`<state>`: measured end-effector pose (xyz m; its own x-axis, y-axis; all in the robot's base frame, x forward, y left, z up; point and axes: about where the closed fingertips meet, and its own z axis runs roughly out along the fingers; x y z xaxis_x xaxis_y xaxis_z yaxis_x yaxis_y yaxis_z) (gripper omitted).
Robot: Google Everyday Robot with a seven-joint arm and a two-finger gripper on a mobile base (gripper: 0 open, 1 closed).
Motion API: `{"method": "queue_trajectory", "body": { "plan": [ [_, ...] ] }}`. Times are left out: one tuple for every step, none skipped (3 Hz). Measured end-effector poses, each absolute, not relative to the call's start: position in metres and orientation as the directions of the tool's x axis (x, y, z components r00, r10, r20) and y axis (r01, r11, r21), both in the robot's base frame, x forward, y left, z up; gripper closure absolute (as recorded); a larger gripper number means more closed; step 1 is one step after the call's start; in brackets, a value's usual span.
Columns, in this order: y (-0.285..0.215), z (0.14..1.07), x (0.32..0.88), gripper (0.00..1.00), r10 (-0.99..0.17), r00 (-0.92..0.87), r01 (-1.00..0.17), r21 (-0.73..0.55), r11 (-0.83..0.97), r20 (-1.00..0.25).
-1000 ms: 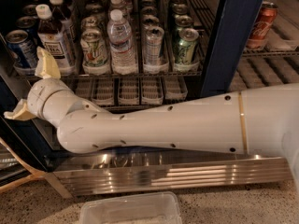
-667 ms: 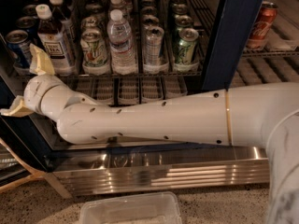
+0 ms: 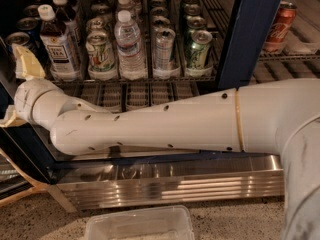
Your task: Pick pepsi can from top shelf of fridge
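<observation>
The pepsi can (image 3: 17, 40), blue with a silver top, stands at the far left of the top shelf (image 3: 150, 79) inside the fridge (image 3: 250, 29). A second blue can (image 3: 31, 13) stands behind it. My gripper (image 3: 16, 90) is at the left edge of the view, just in front of and below the pepsi can. Its cream fingers are spread apart: the upper one (image 3: 26, 63) covers the can's lower part, the lower one (image 3: 7, 118) points left. It holds nothing. My white arm (image 3: 165, 124) stretches across the fridge front.
On the shelf stand a tea bottle (image 3: 56, 41), green-white cans (image 3: 101, 54), a water bottle (image 3: 129, 39), a silver can (image 3: 164, 46) and green cans (image 3: 197, 49). A red cola can (image 3: 280, 21) stands right of the blue frame. A clear plastic bin (image 3: 140, 226) lies on the floor.
The arm has reached further left, and the gripper has shifted left and slightly up, closer to the pepsi can. The drinks have not moved.
</observation>
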<state>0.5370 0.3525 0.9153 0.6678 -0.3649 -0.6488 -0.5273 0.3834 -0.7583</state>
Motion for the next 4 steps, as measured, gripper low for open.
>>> {"method": "queue_trajectory", "body": {
  "plan": [
    [0.353, 0.916, 0.537, 0.0, -0.365, 0.668, -0.527, -0.758, 0.384, -0.649],
    [0.35, 0.91, 0.54, 0.07, -0.373, 0.65, -0.508, -0.744, 0.434, -0.662],
    [0.363, 0.892, 0.533, 0.09, -0.37, 0.629, -0.485, -0.717, 0.501, -0.684],
    [0.364, 0.901, 0.542, 0.21, -0.364, 0.623, -0.425, -0.69, 0.586, -0.693]
  ]
}}
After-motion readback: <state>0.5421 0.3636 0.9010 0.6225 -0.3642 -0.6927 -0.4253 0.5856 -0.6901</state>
